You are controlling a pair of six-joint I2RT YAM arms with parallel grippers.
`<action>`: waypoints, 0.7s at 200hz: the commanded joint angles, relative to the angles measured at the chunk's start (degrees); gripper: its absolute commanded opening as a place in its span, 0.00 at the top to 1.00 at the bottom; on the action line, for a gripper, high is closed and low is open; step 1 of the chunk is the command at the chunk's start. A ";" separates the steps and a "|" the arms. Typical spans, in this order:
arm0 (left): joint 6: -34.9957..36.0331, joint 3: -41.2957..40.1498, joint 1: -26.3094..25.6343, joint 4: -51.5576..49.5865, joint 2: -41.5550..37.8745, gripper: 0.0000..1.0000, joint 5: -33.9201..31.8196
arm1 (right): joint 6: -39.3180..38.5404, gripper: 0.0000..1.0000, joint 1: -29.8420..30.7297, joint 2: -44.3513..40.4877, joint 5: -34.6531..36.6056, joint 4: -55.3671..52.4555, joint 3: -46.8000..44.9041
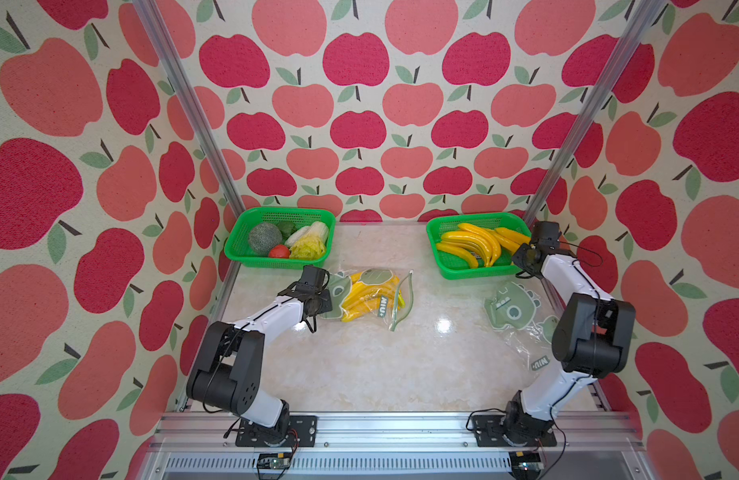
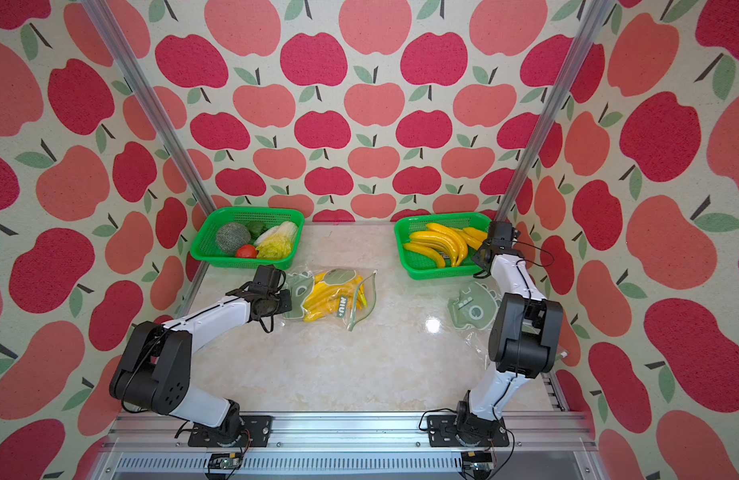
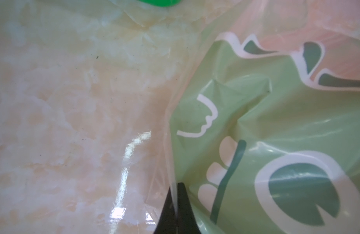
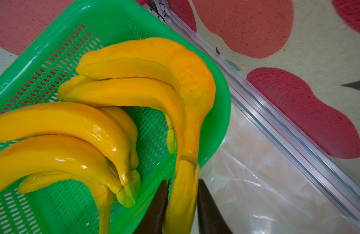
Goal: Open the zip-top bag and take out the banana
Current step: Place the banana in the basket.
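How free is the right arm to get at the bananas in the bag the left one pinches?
Likely yes, but not yet. The bag lies with its mouth seemingly open toward the right arm, bare table between. The right gripper is at the right basket, jaws either side of a banana stem there.

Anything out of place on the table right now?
Yes. An empty bag lies crumpled, partly under the right arm, and one banana pokes its stem over the rim of the right basket, between the fingers of the right gripper.
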 commanded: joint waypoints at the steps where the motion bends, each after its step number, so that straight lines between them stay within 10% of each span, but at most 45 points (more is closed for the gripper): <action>1: -0.42 -1.04 0.27 0.02 -0.71 1.00 0.52 | 0.29 0.73 0.21 2.37 -0.81 -1.64 3.69; 78: -0.21 -1.14 0.26 0.28 -0.80 1.00 1.13 | -3.19 0.70 1.79 5.58 -1.32 -1.79 6.22; 140: 0.50 -1.06 0.15 0.46 -0.89 1.00 2.05 | -4.91 0.41 6.45 -3.53 2.63 -1.21 0.77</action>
